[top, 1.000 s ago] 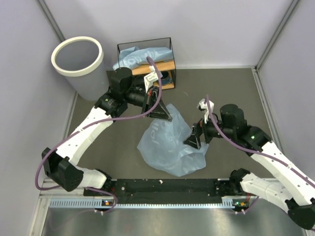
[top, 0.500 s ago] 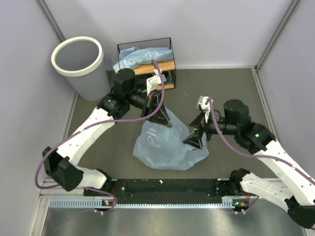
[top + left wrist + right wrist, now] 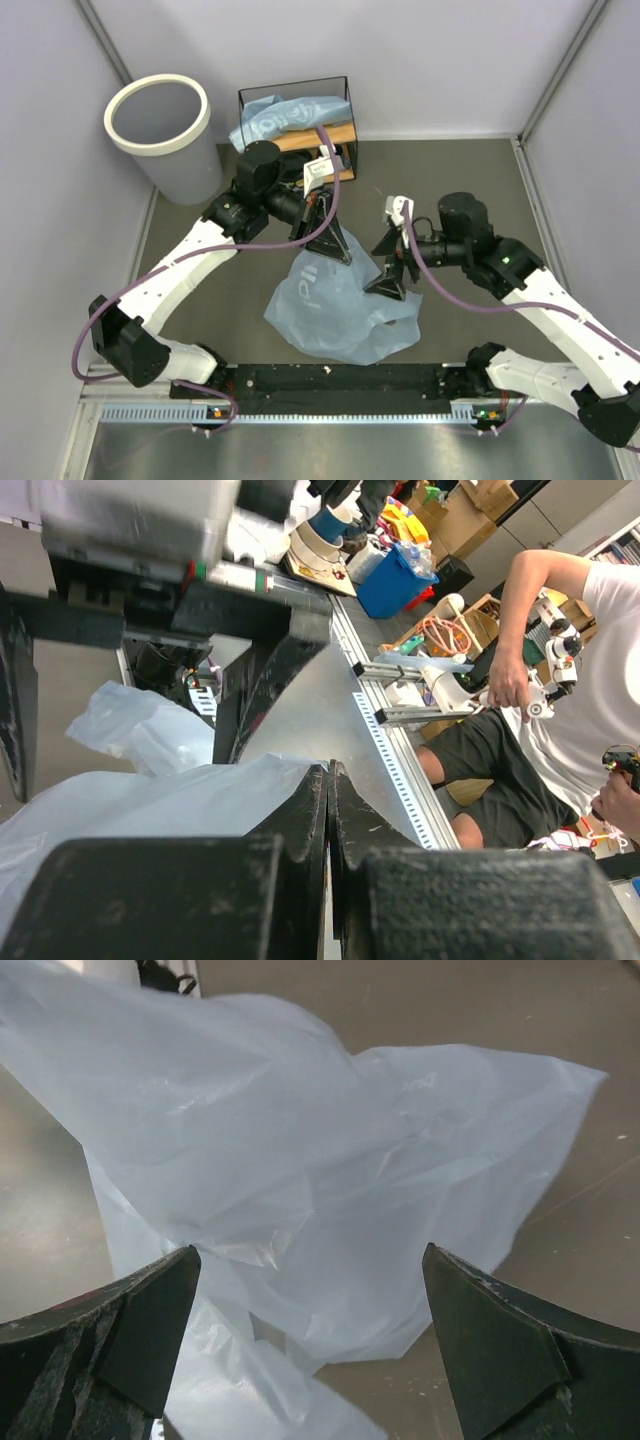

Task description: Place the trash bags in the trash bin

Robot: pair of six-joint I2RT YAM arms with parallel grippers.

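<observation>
Large, floppy, translucent light-blue plastic-film trash bag (image 3: 335, 310), hanging from the left gripper above the table well to the right of the round whitish-grey plastic trash bin (image 3: 112, 118) with its thick white ring rim, and nearer the arm bases.

Left gripper (image 3: 342, 255) clamped fully shut on a fold at the bag's top, on the side facing the bin. Thin film pinched between the dark fingers (image 3: 300, 810) in the wrist view.

Right gripper (image 3: 388, 288) on the bag's side away from the bin, spread wide just above the film, gripping nothing.

Second light-blue bag (image 3: 275, 115) heaped on a black-wire-framed wooden shelf (image 3: 338, 135) just right of the bin.

Likely step: passing the first bag to the right gripper. Best done by gathering loose film with the open fingers, and releasing the left grip only once they have closed. Risk: film slipping free.
</observation>
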